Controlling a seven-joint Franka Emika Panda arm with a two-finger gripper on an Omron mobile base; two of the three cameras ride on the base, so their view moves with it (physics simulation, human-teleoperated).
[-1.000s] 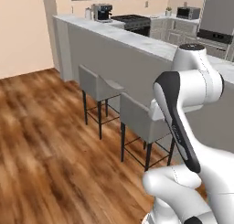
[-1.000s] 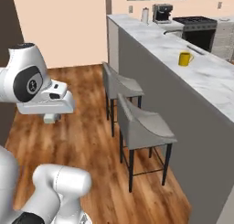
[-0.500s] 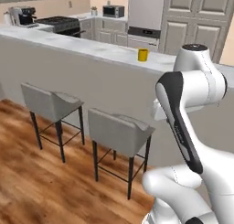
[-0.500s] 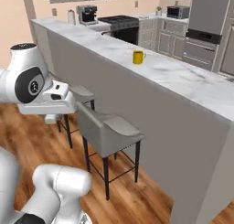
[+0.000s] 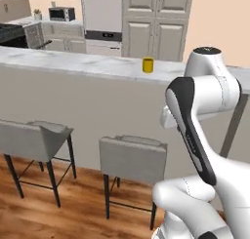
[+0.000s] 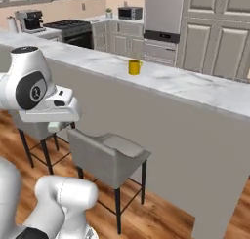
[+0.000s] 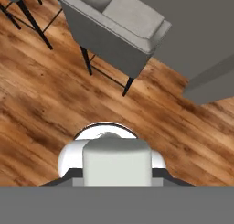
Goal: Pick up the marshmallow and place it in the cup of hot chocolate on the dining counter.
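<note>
The marshmallow (image 7: 116, 160), a pale soft block, sits at the bottom of the hand view between my gripper's (image 7: 116, 175) dark finger tips, which are shut on it. The hand points down at the wooden floor, well below counter height. In the right base view the hand (image 6: 52, 106) hangs at the left, in front of the counter's grey panel. The yellow cup of hot chocolate (image 5: 148, 65) (image 6: 134, 67) stands upright on the marble dining counter (image 5: 68, 62) (image 6: 195, 87), far from the gripper and above it.
Grey stools (image 5: 133, 156) (image 5: 33, 135) (image 6: 108, 152) (image 7: 114, 22) stand against the counter's front, right under the cup. A fridge and cabinets (image 5: 102, 18) line the back wall, with a microwave (image 6: 130, 12) and a stove (image 6: 73, 26).
The whole scene has slid sideways in both base views, so the base has driven along the counter. The cup now looks nearer. The arm's pose and grip look unchanged.
</note>
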